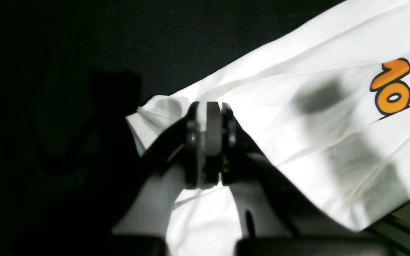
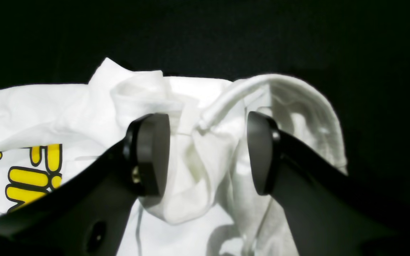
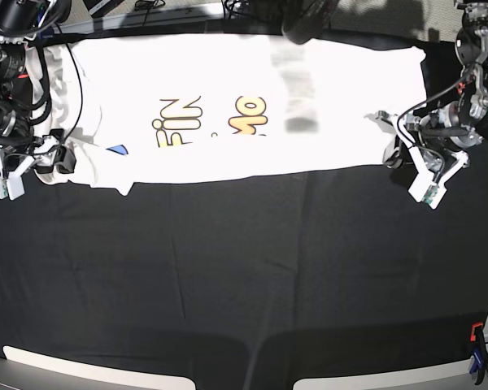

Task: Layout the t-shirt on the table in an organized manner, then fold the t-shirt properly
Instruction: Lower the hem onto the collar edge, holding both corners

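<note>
A: Where's the shirt [image 3: 252,114]?

B: Spread sideways along the far part of the worktop [image 3: 244,268], print up. In the base view the collar end is on the left and the hem end on the right. The near edge runs fairly straight; the black cloth in front of it is bare and wrinkled.

A: And the left tool [image 1: 208,124]?

B: Clamped on the shirt. Its wrist view shows the pads pressed together with a pinch of white fabric at the shirt's lower corner, and orange letters show further along the cloth. In the base view that tool [image 3: 407,158] sits at the shirt's right-hand near corner.

A: The right tool [image 2: 208,153]?

B: Jaws apart. Its two round pads stand on either side of a bunched fold near the collar rib, with fabric between them; whether the pads touch it I cannot tell. Yellow letters show at the left of that view. In the base view it [image 3: 53,158] is at the shirt's left near corner, by a rumpled sleeve
</note>
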`<state>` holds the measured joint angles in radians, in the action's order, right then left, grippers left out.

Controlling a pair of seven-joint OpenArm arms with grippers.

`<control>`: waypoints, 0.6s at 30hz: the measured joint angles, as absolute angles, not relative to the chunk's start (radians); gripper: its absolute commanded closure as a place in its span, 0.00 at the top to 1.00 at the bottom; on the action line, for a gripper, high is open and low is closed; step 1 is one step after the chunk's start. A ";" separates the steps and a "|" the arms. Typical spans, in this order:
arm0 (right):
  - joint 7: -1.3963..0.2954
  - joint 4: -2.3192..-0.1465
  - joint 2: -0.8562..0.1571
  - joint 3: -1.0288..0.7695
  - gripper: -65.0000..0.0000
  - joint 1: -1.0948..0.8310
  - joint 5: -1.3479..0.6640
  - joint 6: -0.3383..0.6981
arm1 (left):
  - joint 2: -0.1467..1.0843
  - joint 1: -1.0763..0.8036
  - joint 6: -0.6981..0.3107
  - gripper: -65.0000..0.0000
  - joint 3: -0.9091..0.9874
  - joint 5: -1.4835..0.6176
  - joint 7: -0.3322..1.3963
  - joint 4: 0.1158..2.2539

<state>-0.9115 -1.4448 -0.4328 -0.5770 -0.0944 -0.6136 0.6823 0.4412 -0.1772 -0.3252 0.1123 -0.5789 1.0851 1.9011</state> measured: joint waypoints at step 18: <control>-0.897 -1.594 -0.356 -0.577 0.51 -0.092 -0.517 0.690 | 0.441 -0.177 -0.325 0.00 0.112 -0.617 1.085 1.901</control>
